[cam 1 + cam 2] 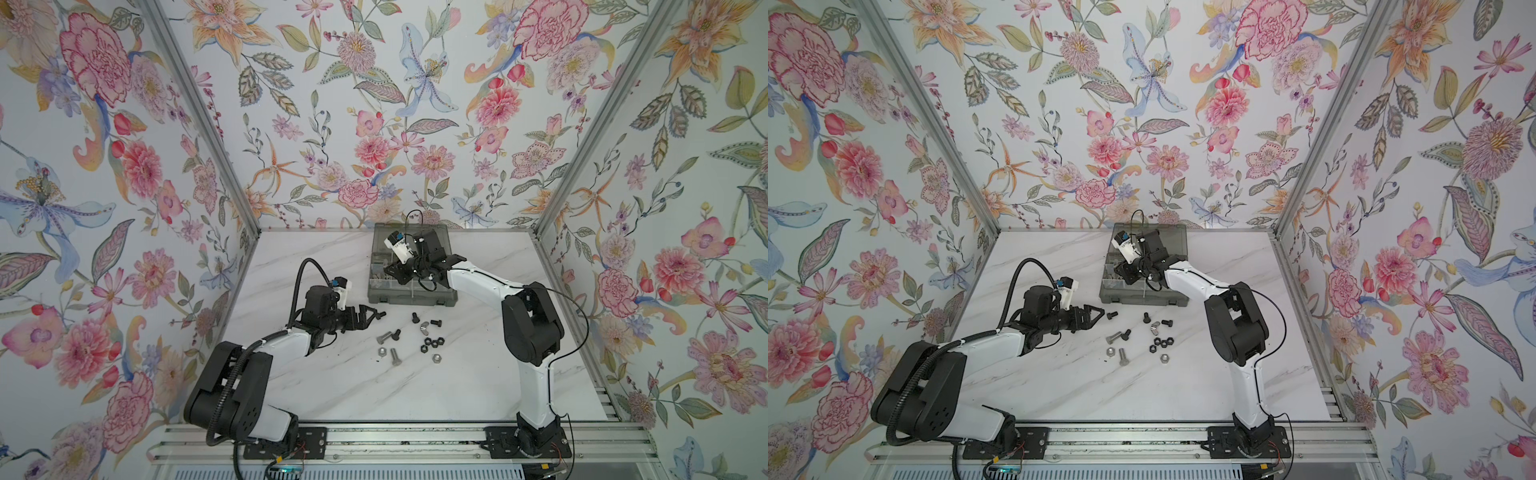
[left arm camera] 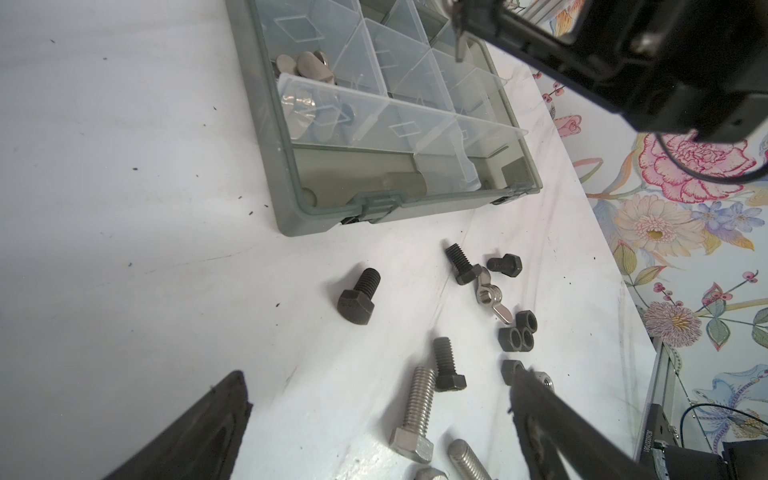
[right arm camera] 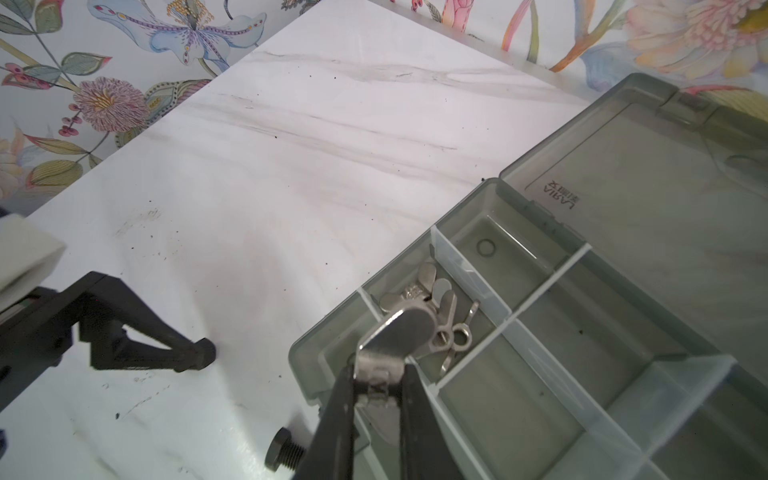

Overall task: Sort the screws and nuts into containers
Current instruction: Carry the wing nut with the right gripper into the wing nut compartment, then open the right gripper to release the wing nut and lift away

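Within right claw [image 3: 379,370], wing nut [image 3: 395,332]

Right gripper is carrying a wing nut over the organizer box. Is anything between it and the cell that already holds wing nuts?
Nothing visible. The right gripper holds the wing nut above the box by that cell. The lid lies open behind, and only the wing nuts inside the cell lie beyond it.
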`<act>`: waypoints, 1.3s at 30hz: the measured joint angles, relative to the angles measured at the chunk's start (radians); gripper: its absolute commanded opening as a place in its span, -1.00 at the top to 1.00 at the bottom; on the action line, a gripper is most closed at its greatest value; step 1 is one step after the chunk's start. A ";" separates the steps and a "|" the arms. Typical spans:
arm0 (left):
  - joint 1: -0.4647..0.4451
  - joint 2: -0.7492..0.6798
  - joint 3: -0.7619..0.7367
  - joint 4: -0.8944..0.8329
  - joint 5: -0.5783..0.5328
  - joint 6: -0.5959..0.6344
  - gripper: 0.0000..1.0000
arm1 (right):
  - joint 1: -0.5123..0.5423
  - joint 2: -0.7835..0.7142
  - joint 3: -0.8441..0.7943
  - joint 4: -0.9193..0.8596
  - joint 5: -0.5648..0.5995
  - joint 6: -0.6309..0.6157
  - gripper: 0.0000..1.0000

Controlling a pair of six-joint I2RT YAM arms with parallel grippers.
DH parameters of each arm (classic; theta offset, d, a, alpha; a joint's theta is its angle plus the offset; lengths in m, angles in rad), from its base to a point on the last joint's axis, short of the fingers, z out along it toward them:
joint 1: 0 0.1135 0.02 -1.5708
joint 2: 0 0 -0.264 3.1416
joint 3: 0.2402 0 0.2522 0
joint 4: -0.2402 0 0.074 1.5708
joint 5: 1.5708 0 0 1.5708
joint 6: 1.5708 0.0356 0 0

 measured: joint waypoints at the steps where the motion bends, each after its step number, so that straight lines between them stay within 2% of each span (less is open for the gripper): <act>1: 0.000 0.000 0.000 0.000 0.000 0.000 -0.99 | 0.000 0.028 0.025 -0.003 0.004 0.001 0.90; 10: 0.000 0.000 0.000 0.000 0.000 -0.001 -0.99 | 0.001 0.166 0.156 -0.014 0.037 0.012 0.81; 12: 0.000 -0.002 0.000 0.000 0.000 -0.001 -0.99 | 0.001 0.177 0.168 -0.014 0.040 0.015 0.69; 26: -0.009 -0.039 -0.001 0.007 -0.026 -0.008 -0.99 | 0.001 0.187 0.171 -0.014 0.064 0.025 0.24; 34: -0.027 -0.040 -0.017 0.029 -0.051 -0.046 -0.99 | 0.000 0.162 0.106 -0.012 0.066 0.026 0.18; 39: -0.057 -0.040 -0.027 0.071 -0.068 -0.088 -0.99 | -0.007 0.062 -0.002 -0.014 0.048 0.026 0.16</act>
